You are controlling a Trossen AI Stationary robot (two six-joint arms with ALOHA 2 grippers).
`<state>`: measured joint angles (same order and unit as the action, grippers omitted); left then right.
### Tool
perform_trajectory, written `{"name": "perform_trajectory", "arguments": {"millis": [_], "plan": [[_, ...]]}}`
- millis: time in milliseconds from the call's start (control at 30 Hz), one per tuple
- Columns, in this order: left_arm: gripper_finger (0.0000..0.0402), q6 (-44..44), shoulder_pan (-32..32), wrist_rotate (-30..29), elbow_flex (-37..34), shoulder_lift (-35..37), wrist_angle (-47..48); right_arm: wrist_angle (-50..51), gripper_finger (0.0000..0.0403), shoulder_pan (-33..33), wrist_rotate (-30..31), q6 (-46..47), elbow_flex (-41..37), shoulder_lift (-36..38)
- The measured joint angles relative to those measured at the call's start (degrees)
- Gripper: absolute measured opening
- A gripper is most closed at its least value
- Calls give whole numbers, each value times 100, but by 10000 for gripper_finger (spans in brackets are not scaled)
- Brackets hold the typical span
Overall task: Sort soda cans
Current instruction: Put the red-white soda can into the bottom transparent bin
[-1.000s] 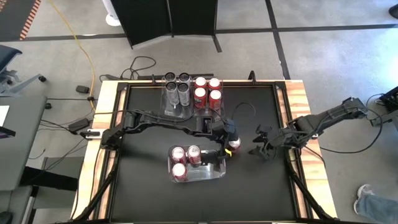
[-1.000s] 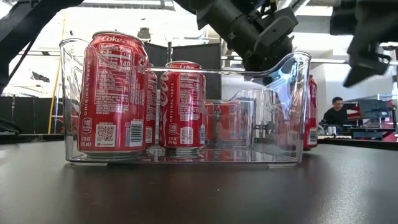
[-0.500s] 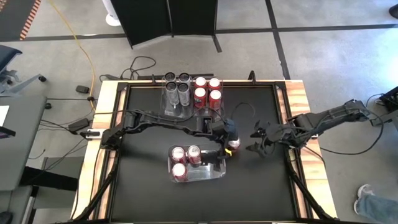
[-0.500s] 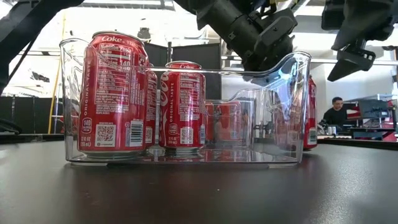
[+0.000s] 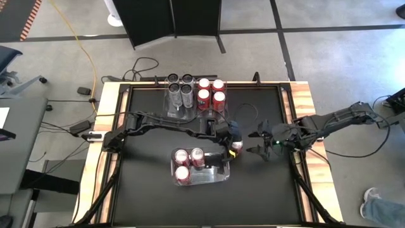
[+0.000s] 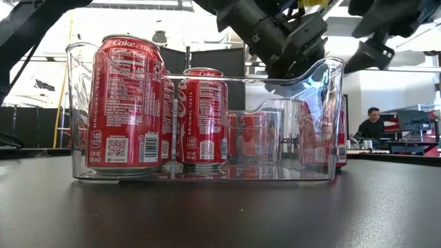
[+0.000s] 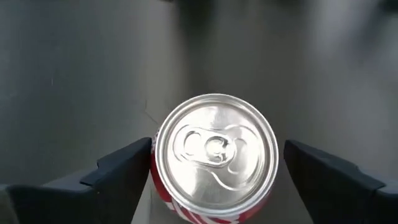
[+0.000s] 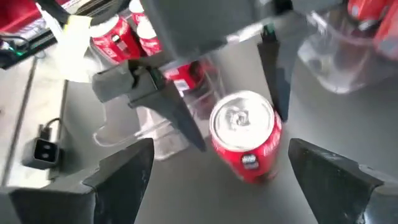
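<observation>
Left gripper (image 5: 235, 144) and right gripper (image 5: 258, 142), jaws apart, mid-table.

— Any lettering you can read?
— Yes, on the near red can (image 6: 125, 107) in the clear bin (image 6: 324, 117): "Coke", "Nutrition Facts", "140", "ORIGINAL TASTE", "12 FL OZ".
— And the can behind it (image 6: 202, 117)?
— "Coke", "ORIGINAL TASTE" and "140" again. Nothing else legible.

Black table (image 5: 145, 190): three bins (image 5: 218, 175), lone can (image 5: 238, 146).
</observation>
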<state>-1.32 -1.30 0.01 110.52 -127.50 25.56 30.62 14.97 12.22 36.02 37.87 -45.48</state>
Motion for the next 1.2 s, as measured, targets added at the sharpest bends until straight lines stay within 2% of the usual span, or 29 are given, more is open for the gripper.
{"name": "perform_trajectory", "arguments": {"millis": [100, 267, 400, 567, 700, 800, 900, 1200], "plan": [[365, 370, 54, 15, 0, 0, 113, -174, 388, -99, 96, -468, 0, -87], [373, 380, 79, 13, 87, 70, 241, -243, 388, -279, 124, -1393, 0, -414], [373, 412, 74, 15, 532, 216, 945, -518, 388, -290, 123, -1955, 0, -739], [373, 361, 74, 13, 1137, 275, 2123, -829, 388, -409, 91, -2006, 0, -1191], [373, 779, 94, -63, 1751, 287, 2814, -1123, 388, -536, 16, -1999, -2, -1474], [374, 1187, 94, -368, 2091, 304, 3136, -1367, 388, -583, -211, -1958, -2, -1595], [374, 1213, 80, -681, 2451, 296, 3472, -1306, 388, -572, -272, -1955, -2, -1786], [374, 1141, 117, -1287, 2332, 931, 3769, -1312, 386, -619, -484, -1647, 0, -2232]]}}
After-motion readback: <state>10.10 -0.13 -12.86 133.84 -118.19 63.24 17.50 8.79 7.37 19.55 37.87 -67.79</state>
